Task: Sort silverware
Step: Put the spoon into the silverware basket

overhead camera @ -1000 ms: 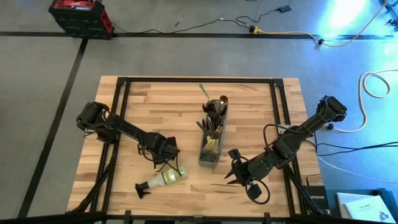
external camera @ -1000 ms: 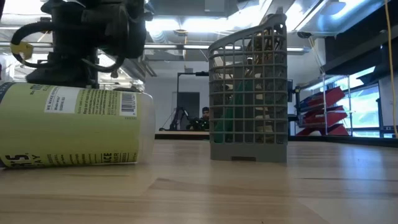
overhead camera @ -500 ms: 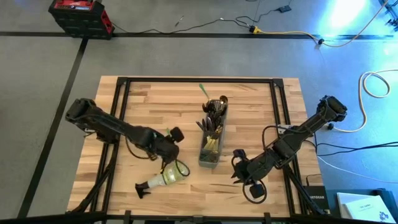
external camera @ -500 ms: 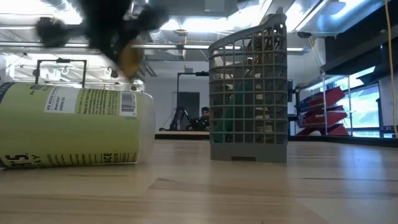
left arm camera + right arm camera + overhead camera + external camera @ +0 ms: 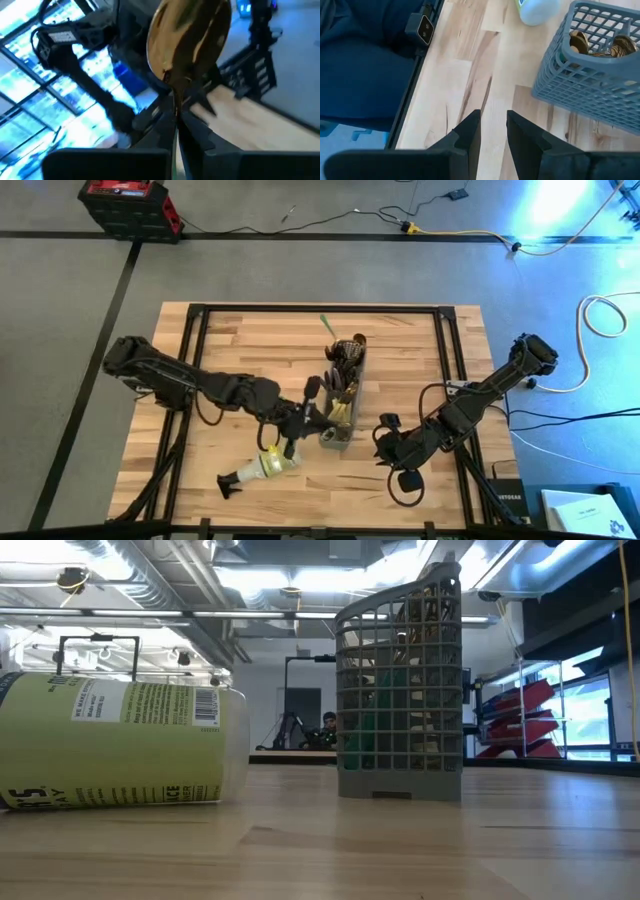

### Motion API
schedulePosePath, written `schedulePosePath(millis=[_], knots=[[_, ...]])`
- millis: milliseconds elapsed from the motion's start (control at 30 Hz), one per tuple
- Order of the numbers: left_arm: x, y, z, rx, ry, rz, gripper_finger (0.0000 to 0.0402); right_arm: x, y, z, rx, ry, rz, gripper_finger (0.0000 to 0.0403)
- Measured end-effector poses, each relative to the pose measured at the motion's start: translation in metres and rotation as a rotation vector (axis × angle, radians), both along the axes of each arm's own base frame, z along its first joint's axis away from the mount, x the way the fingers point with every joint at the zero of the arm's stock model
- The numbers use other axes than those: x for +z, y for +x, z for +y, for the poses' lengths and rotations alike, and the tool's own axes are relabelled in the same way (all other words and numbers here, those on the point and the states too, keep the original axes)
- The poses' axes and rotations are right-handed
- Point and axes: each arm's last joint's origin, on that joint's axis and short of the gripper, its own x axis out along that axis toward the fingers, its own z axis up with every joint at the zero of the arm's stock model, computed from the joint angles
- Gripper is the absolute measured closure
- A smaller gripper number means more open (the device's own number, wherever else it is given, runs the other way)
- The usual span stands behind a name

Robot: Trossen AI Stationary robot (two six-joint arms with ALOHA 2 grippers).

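The left gripper (image 5: 318, 418) sits just beside the near end of the grey mesh caddy (image 5: 340, 405), its fingers (image 5: 150, 131) pinched tight on the thin stem of a gold spoon (image 5: 187, 40); the spoon's bowl stands out past the fingertips, well clear of them. The rest of the silverware (image 5: 343, 370) stands packed in the caddy, just past those fingers, with one green handle (image 5: 327, 325) poking out at the far end of the caddy. From table height the caddy (image 5: 400, 690) stands upright, with dark and green handles dimly visible through its mesh. A spray bottle (image 5: 262, 468) lies on its side on the wooden table (image 5: 250, 350), close beside the left gripper on the side away from the caddy. The right gripper (image 5: 382, 450) hovers over bare wood near the caddy's other side; its fingers (image 5: 467, 131) stand a little apart with nothing between them, and past their tips the caddy's corner (image 5: 590, 65) shows gold pieces (image 5: 580, 42) inside, the bottle's pale end (image 5: 536, 10) farther off.
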Motion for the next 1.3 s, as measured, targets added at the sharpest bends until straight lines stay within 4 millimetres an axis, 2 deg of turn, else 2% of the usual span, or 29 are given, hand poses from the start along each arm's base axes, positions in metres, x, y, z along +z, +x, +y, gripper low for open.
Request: schedulePosePath(millis=[200,300,733,967,1300], knots=[[-0.040,0.011,0.002,0.050,-0.096,0.088,0.0401,0.000,0.000,0.000,0.000,0.002,-0.001,0.0327],[-0.050,0.011,0.004,0.078,-0.104,0.089,0.0401,0.000,0.000,0.000,-0.001,0.003,-0.002,0.0327],[-0.048,0.010,0.005,0.092,-0.169,0.050,0.0401,0.001,0.001,0.000,0.000,0.006,-0.005,0.0327],[-0.048,0.008,-0.003,0.076,-0.147,0.049,0.0401,0.001,0.000,0.000,0.001,0.006,-0.005,0.0327],[-0.049,0.008,-0.003,0.080,-0.147,0.053,0.0401,0.001,0.000,0.000,0.001,0.007,-0.005,0.0327]])
